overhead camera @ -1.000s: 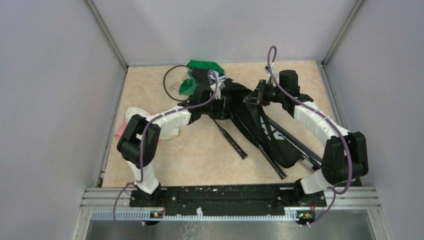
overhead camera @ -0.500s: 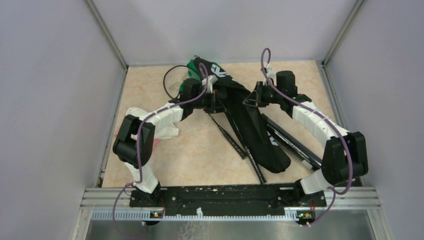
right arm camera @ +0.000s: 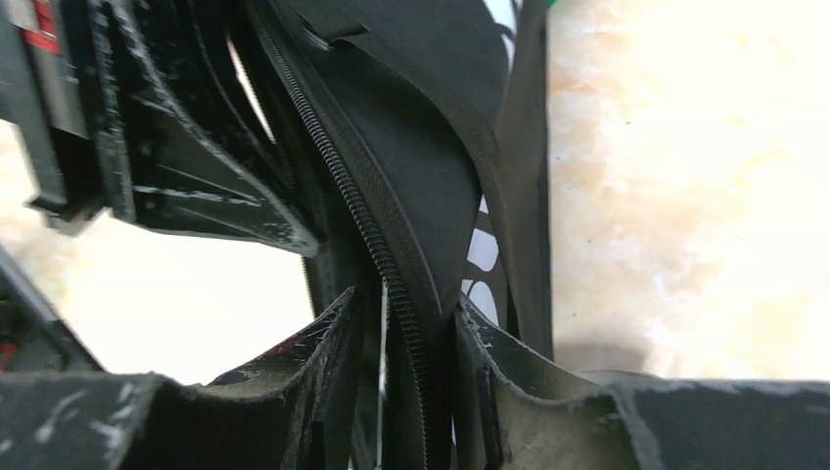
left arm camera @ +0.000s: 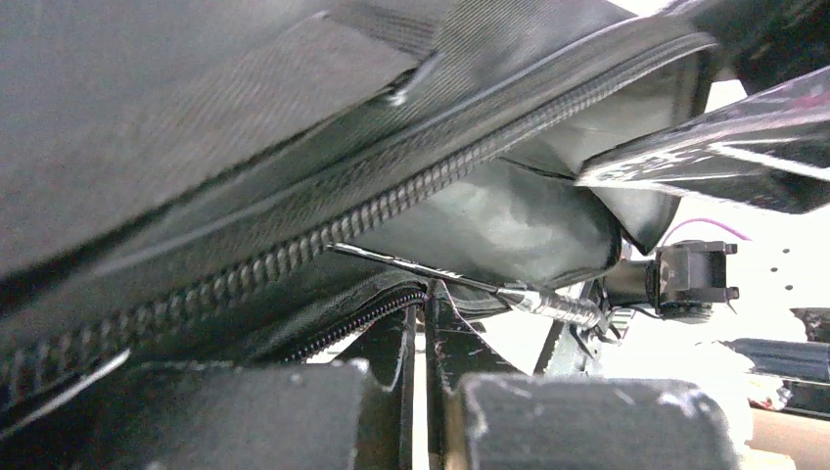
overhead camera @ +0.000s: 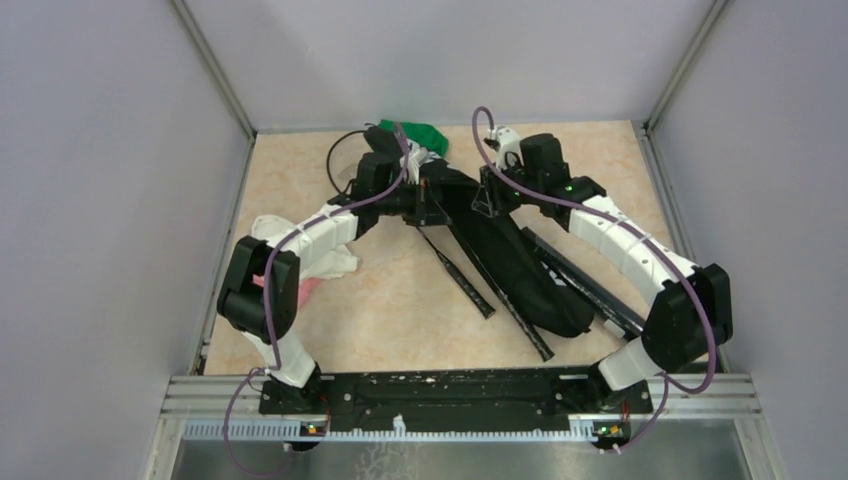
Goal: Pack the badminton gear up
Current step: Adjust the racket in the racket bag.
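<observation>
Here, racket bag (overhead camera: 500, 240) unzipped, left hand (left arm camera: 426, 328) clenched on its rim, right hand (right arm camera: 401, 323) released, straddling zipper edge.

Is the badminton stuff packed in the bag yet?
Not yet. Nothing looks fully packed: one racket is partly in, the other and the tube lie outside the racket bag. The left gripper seems to pinch its zip edge; the right gripper stands open around it. Loading and zipping remain.

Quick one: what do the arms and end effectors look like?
Both arms match: left arm and right arm have white link shells, bulky black joints and a purple cable looped alongside. Left end effector and right end effector: black, two-fingered, scuffed whitish.
</observation>
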Motion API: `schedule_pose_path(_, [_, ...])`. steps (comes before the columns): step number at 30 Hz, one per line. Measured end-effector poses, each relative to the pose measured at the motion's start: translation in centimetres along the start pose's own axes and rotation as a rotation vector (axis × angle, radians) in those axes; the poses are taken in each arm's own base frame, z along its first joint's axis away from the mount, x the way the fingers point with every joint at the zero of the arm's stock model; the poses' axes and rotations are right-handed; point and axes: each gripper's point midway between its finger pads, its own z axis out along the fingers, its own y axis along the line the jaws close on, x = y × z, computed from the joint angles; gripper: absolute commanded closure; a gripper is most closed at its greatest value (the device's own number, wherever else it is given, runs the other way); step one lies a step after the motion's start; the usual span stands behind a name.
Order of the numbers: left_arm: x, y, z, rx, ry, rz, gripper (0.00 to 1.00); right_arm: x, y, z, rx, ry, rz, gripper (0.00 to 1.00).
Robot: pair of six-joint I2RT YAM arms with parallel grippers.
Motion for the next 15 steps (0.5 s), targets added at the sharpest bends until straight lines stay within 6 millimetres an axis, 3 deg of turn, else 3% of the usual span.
schedule_pose_path(8, [0.2, -0.9, -0.4, 0.030, 0.016, 0.007, 1.00, 1.2, -0.6, 1.7, 0.131, 0.058, -0.237, 0.57])
schedule_pose_path(15, [-0.3, -1.6, -1.2, 0.046, 0.003, 0.027, 1.00, 0.2, -1.4, 2.1, 0.191, 0.041, -0.363, 0.54])
